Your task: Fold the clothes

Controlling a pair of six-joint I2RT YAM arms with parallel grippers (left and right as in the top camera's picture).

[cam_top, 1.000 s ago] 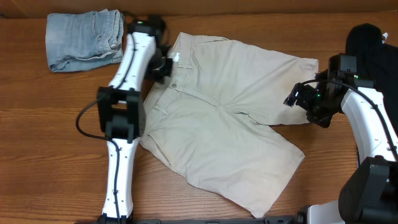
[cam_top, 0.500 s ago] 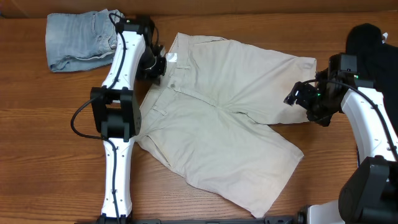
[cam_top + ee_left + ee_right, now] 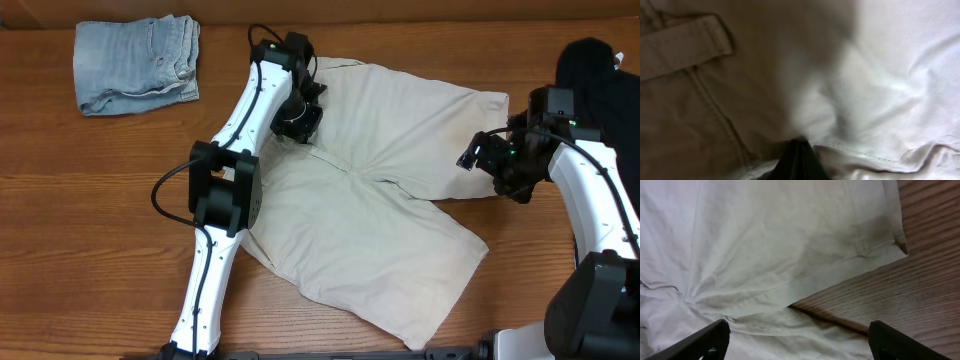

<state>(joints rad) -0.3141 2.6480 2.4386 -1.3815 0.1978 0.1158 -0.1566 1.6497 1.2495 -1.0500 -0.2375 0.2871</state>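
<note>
The pale beige shorts (image 3: 400, 230) lie spread across the middle of the table, waistband to the left and legs to the right. My left gripper (image 3: 297, 118) is over the waistband's upper part. In the left wrist view its dark fingers (image 3: 797, 162) are together, with beige cloth (image 3: 890, 75) bunched round them. My right gripper (image 3: 476, 160) is open above the hem of the upper leg. The right wrist view shows its fingertips (image 3: 800, 342) wide apart over the hem (image 3: 840, 275). Folded light-blue denim shorts (image 3: 135, 62) lie far left.
A black garment (image 3: 592, 68) sits at the far right edge behind the right arm. Bare wood table (image 3: 90, 220) shows left of the shorts and along the front. The left arm's links stretch from the front edge up across the waistband.
My left gripper has moved right from the waistband's left end onto the shorts, and the waistband's left edge has shifted right with it. The right arm has not moved.
</note>
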